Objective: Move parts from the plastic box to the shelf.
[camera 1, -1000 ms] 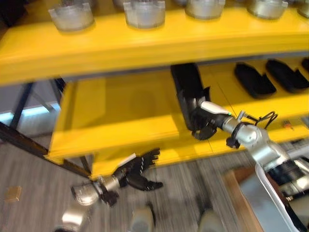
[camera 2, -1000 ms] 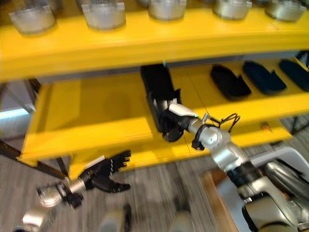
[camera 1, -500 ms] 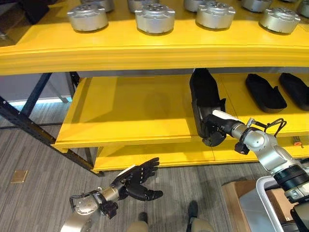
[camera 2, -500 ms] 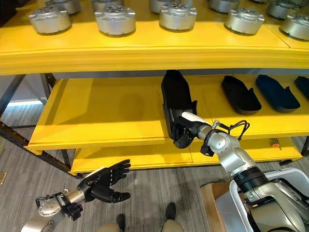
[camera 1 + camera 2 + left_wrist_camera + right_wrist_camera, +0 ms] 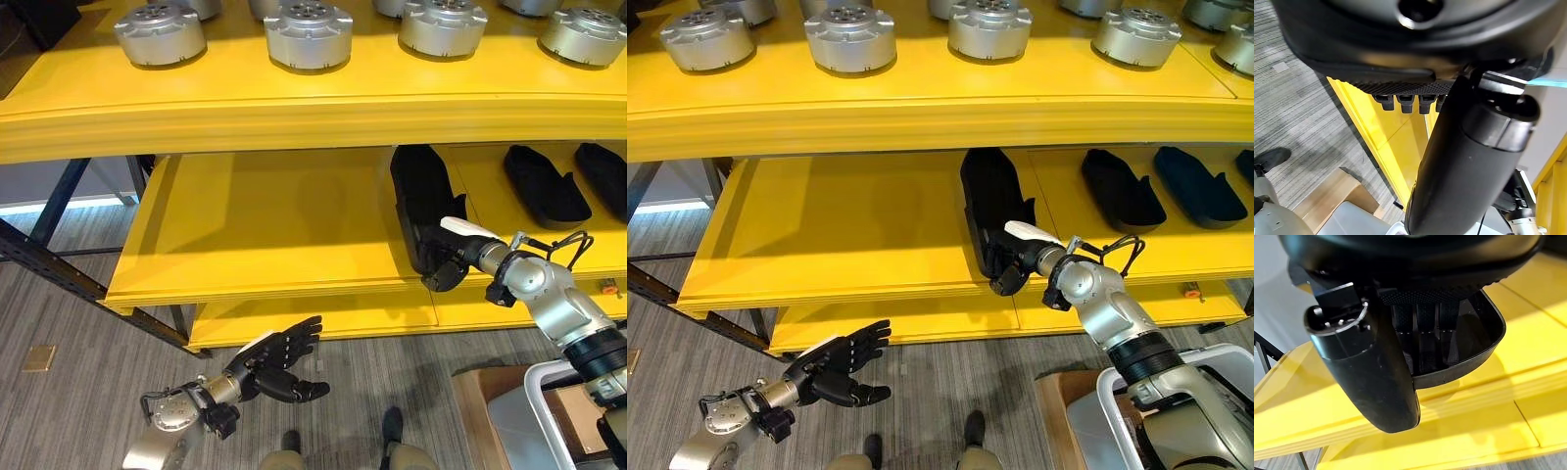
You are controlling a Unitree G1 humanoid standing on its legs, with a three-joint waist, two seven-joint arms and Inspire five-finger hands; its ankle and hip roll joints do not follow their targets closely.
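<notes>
Placement is the step I judge I'm in: my right hand [image 5: 1011,262] has its fingers curled inside the black part [image 5: 991,208] on the yellow shelf [image 5: 843,235], so next comes releasing and backing out, left hand [image 5: 838,365] relaxed open in the air.

You saw a shelf [image 5: 265,235] painted smooth, shiny yellow. On its top board sat round parts [image 5: 309,29] of dull silver metal. The long part [image 5: 991,201] on the middle board looked like matt black plastic. Below the shelf, the floor [image 5: 88,362] looked like grey striped carpet.
</notes>
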